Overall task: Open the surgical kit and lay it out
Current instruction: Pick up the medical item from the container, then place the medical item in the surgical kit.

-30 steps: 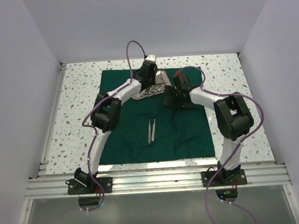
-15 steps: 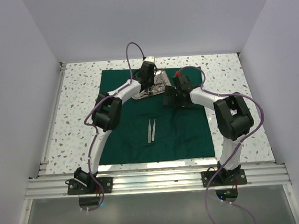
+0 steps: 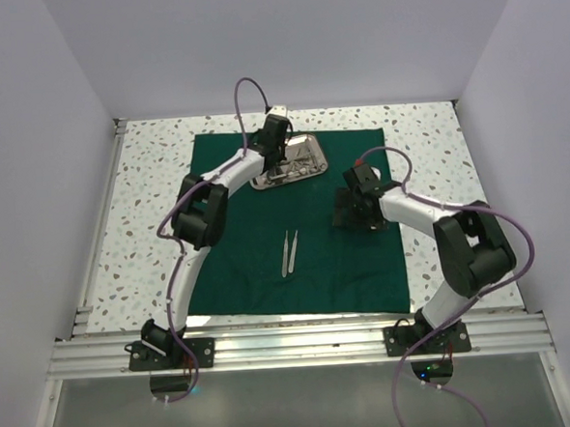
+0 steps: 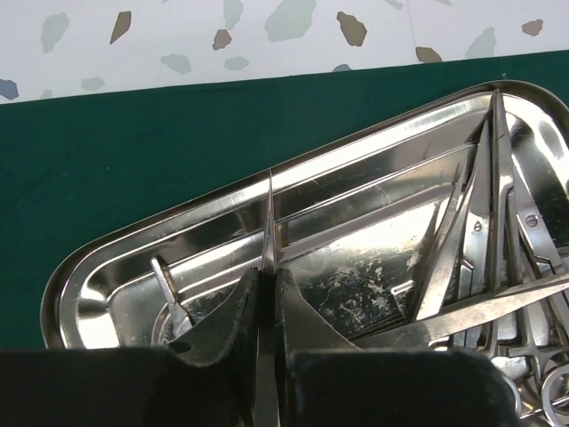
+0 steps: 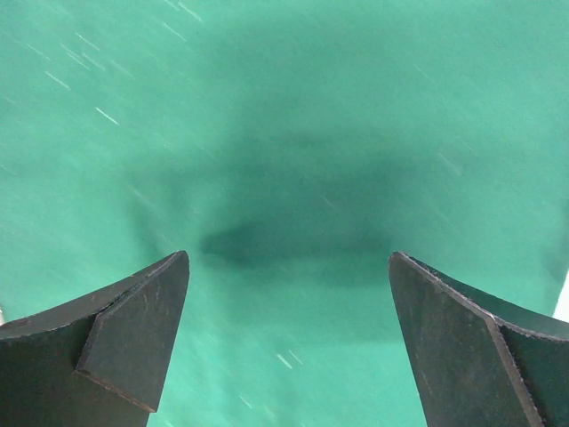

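The dark green cloth (image 3: 240,265) lies spread flat on the table. The steel tray (image 3: 306,162) sits on its far middle part and holds several silver scissor-like instruments (image 4: 498,249). My left gripper (image 3: 271,168) is over the tray's left side. In the left wrist view it (image 4: 267,298) is shut on a thin silver tweezers-like instrument (image 4: 268,222) that points up over the tray (image 4: 178,233). Two pairs of tweezers (image 3: 288,251) lie on the cloth's middle. My right gripper (image 3: 348,212) is open and empty just above bare cloth (image 5: 284,133), right of and nearer than the tray.
The cloth is surrounded by white speckled tabletop (image 3: 149,212). An aluminium rail (image 3: 303,343) runs along the near edge. White walls close in the left, right and back.
My right gripper has pulled away from the tray, to the right and nearer, over bare cloth. The tray's right side now shows whole. My left gripper has stayed at the tray.
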You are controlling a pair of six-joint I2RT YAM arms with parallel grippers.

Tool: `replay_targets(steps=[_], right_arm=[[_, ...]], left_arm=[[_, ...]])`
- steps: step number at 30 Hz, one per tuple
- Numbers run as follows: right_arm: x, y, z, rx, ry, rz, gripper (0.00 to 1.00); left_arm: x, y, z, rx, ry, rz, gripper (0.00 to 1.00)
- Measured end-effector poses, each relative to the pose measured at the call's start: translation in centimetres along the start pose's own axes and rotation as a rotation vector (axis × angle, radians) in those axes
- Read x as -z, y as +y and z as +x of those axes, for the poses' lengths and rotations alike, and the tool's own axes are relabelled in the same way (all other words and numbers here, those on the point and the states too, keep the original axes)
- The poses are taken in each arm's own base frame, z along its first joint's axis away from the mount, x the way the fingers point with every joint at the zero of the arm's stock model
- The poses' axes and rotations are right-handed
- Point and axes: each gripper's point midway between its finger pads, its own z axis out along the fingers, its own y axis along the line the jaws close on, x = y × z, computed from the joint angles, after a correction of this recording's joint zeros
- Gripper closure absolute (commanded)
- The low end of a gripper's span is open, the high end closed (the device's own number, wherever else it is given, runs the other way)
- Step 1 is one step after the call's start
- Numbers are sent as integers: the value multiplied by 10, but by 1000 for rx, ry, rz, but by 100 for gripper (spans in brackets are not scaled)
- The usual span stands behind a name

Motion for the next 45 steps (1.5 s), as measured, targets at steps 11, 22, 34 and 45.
replay_targets(steps=[11, 22, 34, 45], right_arm=[[79, -26, -22, -28, -164, 33, 2], [117, -20, -36, -44, -271, -66, 2], [120, -16, -5, -22, -242, -176, 2], [134, -15, -4, -17, -288, -224, 2]], left_arm=[[16, 23, -13, -52, 1, -94, 100], [160, 58, -67, -13, -143, -199, 100], [227, 100, 109, -5, 94, -308, 100], [243, 119, 196, 29, 249, -348, 100]])
